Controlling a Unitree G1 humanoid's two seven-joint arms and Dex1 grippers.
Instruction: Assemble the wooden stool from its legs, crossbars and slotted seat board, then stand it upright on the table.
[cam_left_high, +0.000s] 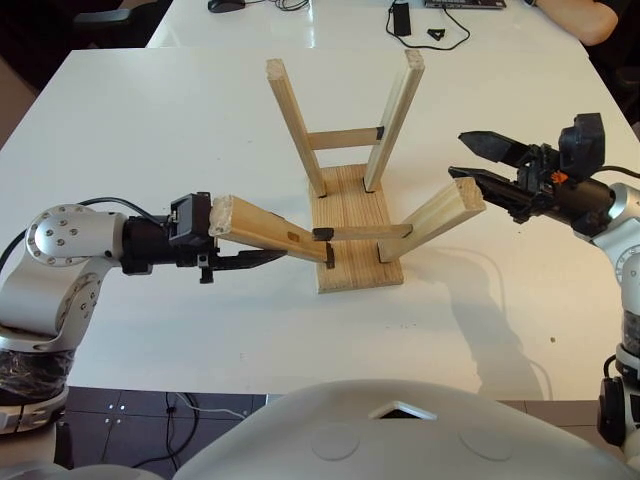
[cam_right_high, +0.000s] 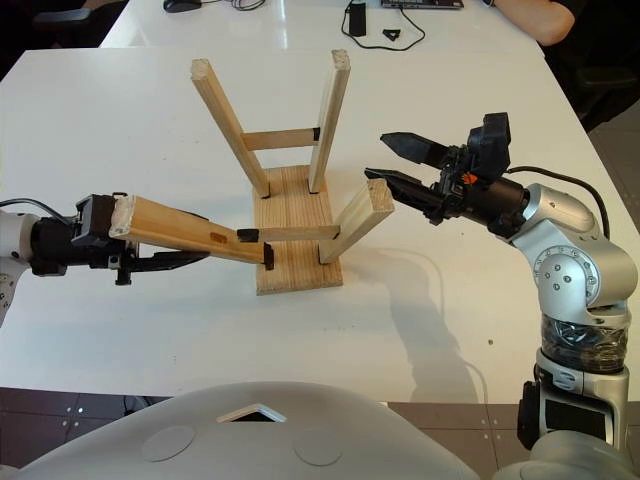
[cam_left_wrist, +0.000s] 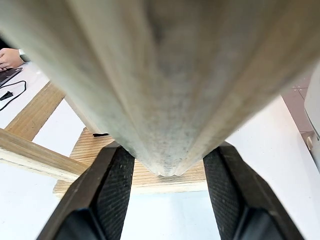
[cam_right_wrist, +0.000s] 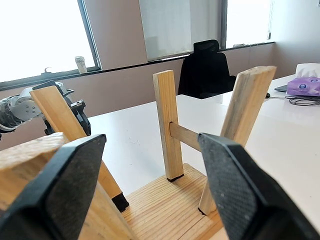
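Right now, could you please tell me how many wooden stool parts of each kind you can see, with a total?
Legs: 4
Crossbars: 2
Seat board: 1
Total: 7

Work surface: white table (cam_left_high: 120, 130), rectangular and plain, with soft shadows lying across it. Behind it, set just apart: second white table (cam_left_high: 330, 30), bearing a black mouse (cam_left_high: 227, 5) and a small black device (cam_left_high: 401, 17). Floor: dark square tiles (cam_left_high: 120, 405) below the near edge, with loose cables (cam_left_high: 185, 405) lying on them. Walls: brown-grey wall (cam_right_wrist: 112, 35) above a dark sill. Windows: large window (cam_right_wrist: 40, 35), bright with daylight; a paler pane (cam_right_wrist: 177, 25) farther along. On the sill: one white cup (cam_right_wrist: 80, 64). Seating: black office chair (cam_right_wrist: 206, 65) at the table's far side. Sundries: purple tissue box (cam_right_wrist: 306, 85), with coiled cables (cam_right_wrist: 302, 101) near it on the tabletop.
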